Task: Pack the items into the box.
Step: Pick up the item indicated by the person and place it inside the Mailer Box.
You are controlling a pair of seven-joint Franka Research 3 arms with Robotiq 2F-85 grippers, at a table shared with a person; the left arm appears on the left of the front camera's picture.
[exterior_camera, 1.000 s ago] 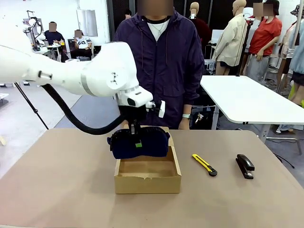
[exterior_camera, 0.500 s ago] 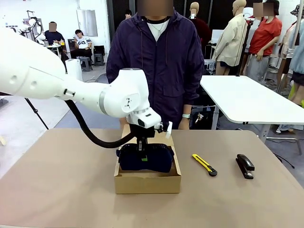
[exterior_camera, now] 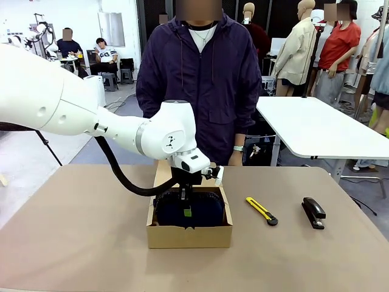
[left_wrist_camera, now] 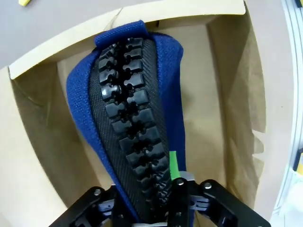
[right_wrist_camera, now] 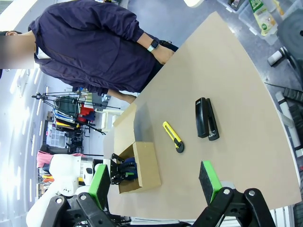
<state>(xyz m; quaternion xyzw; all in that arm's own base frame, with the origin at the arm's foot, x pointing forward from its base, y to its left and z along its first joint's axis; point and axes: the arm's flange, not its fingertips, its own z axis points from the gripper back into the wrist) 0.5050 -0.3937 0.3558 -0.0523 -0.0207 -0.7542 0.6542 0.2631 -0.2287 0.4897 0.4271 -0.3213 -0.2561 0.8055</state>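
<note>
Navy pouch — black zip up — in box, left claw letting go of it; right claw spread.

Lab hall: white worktable, tripod, seated people.

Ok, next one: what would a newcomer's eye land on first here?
The big white left arm, its jaws opening to let go of the navy pouch down inside the brown box in the middle of the table. Then the yellow utility knife and black stapler lying right of the box, and the person standing behind it.
</note>
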